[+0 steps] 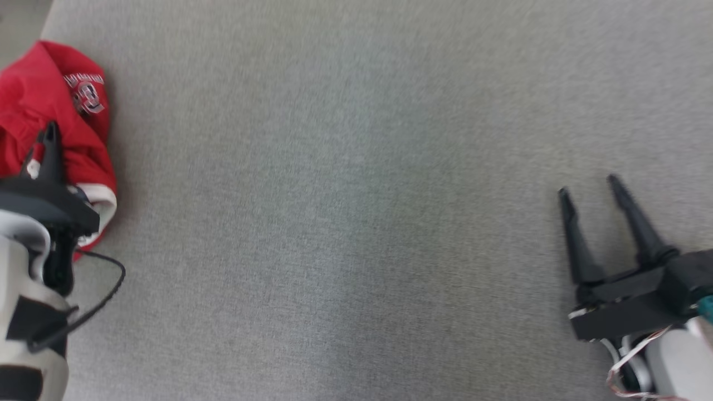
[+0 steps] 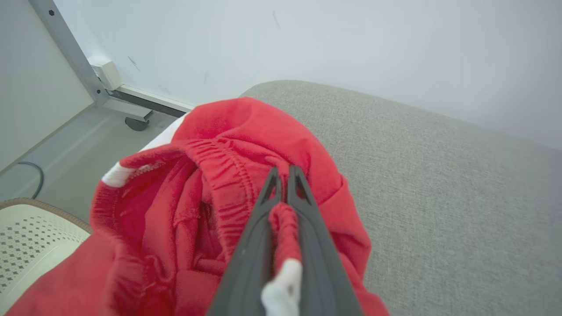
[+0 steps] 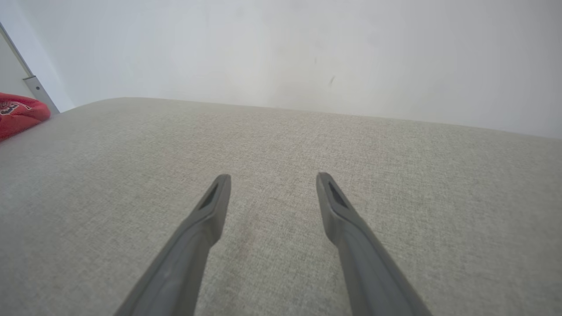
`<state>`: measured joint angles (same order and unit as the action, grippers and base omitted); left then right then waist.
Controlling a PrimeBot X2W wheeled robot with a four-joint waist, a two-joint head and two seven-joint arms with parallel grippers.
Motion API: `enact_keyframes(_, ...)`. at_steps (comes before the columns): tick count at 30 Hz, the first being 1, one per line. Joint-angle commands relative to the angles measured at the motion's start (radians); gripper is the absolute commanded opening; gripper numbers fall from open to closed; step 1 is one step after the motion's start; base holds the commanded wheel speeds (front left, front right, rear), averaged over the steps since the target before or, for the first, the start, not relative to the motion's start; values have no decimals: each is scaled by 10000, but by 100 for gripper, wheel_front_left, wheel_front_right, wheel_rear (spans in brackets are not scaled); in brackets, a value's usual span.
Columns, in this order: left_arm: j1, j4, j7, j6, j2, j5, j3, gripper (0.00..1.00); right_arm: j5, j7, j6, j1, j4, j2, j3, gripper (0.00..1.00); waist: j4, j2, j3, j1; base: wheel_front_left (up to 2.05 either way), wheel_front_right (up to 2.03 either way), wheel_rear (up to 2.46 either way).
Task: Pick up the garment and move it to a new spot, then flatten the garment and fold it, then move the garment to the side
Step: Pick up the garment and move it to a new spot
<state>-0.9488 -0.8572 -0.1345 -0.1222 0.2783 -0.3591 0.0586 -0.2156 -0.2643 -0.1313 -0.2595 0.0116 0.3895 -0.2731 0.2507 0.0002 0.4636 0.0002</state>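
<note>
Left gripper (image 2: 284, 175), clamped on a thin garment (image 2: 246, 127) fold at the surface's (image 1: 356, 223) left edge, may lose it when lifting; right gripper (image 1: 589, 185) gapes empty.

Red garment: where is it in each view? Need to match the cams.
Head view: garment bunched at the far left edge, upper half.
Left wrist view: garment at centre and lower left, a fold pinched in the left end effector.
Right wrist view: garment as a small red patch at the left edge, upper part.
Shared landmark: the grey fabric surface under it.
</note>
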Motion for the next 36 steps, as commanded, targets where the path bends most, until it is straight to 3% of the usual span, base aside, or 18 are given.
enact_keyframes(1, 370, 227, -327, -48, 64, 25, -83, 0, -50, 9, 11, 156, 93, -171, -78, 100, -430, -2, -713, -2, 0, 0, 0)
enact_keyframes(8, 1454, 1309, -783, -57, -28, -108, -270, 0, -131, 8, 11, 589, 287, -717, -101, 100, -1018, -2, -1969, -2, 0, 0, 0)
enact_keyframes(20, 3111, 4074, 256, 116, -478, -199, -888, 0, -174, 8, 11, 1411, 289, -1317, 29, 100, -2579, -2, -3773, -2, 0, 0, 0)
enact_keyframes(27, 3673, 5313, 805, 240, -995, -110, -1510, 0, -151, 10, 11, 1708, 225, -1419, 108, 100, -3617, -2, -4204, -2, 0, 0, 0)
enact_keyframes(36, 3301, 5793, 939, 248, -1745, -134, -2312, 0, -172, 8, 11, 1803, 244, -1433, 120, 100, -4703, -2, -4357, -2, 0, 0, 0)
